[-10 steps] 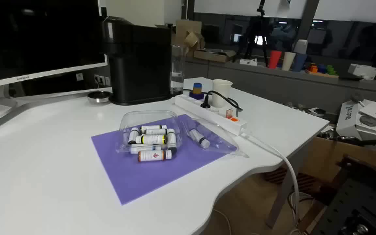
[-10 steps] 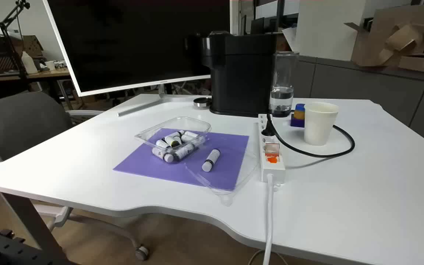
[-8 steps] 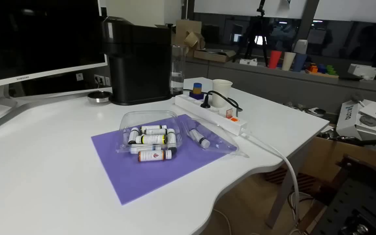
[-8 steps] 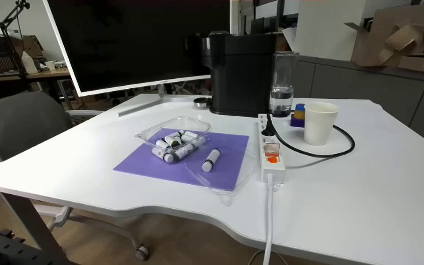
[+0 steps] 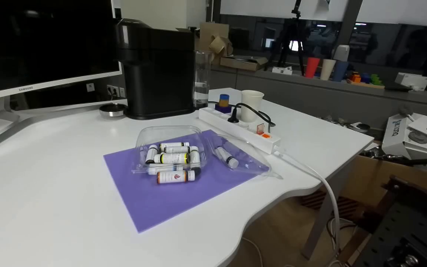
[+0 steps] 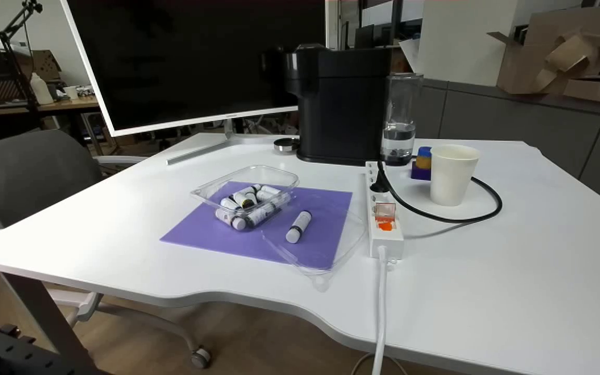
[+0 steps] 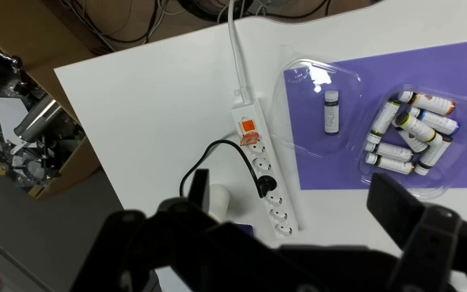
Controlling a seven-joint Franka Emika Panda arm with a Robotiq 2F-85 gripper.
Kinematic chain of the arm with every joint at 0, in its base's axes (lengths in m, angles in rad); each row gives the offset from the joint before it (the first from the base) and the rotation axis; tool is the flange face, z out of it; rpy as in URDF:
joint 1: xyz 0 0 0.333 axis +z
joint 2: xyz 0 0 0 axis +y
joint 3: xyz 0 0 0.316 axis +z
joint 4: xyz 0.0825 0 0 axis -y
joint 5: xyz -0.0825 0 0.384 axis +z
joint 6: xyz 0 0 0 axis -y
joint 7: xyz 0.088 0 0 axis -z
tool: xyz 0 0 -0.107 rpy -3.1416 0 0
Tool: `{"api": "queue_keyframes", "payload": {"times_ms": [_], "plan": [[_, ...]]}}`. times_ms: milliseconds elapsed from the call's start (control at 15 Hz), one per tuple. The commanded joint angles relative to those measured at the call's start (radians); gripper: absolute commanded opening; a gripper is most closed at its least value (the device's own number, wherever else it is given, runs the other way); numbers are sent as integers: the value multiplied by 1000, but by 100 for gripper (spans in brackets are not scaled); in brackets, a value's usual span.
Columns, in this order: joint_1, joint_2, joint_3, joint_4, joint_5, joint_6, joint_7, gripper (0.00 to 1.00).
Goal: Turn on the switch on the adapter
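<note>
In both exterior views you find everything on the desk (image 6: 519, 291) lying as it did in the earlier frames. In the wrist view your gripper (image 7: 290, 189) shows with its jaws spread well apart. Your target, the one orange switch (image 7: 248, 125), sits in the top face of the white adapter (image 7: 272, 170) near its cord end, one reddish flap (image 5: 260, 129) raised just beside it. Count six sockets (image 7: 278, 214) along the adapter, one filled by a black plug (image 7: 266, 183); eight bottles (image 7: 418, 129) in the clear tray (image 5: 171, 134); one more within the outline of a clear lid (image 7: 307, 113); one upright white cup (image 6: 453, 177). In the wrist view you have bare desk between the adapter's cord end and the desk corner; on the opposite side the lid's rim comes just beside the adapter. The white cord (image 7: 237, 61) runs over the desk edge.
</note>
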Motion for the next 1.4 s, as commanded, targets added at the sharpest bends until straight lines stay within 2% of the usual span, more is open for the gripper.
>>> {"api": "queue_keyframes", "payload": {"times_ms": [0, 267, 667, 867, 1067, 1133, 1200, 1333], "plan": [[19, 1, -16, 3, -12, -7, 10, 100], [17, 39, -25, 8, -18, 86, 17, 100], [-3, 244, -67, 44, -56, 269, -40, 100], [49, 372, -146, 70, 5, 366, -217, 100], [82, 487, -198, 113, 85, 418, -364, 100], [93, 522, -215, 130, 128, 418, -405, 75], [95, 552, -223, 145, 155, 410, -434, 75], [91, 604, -239, 175, 199, 398, -500, 60]]}}
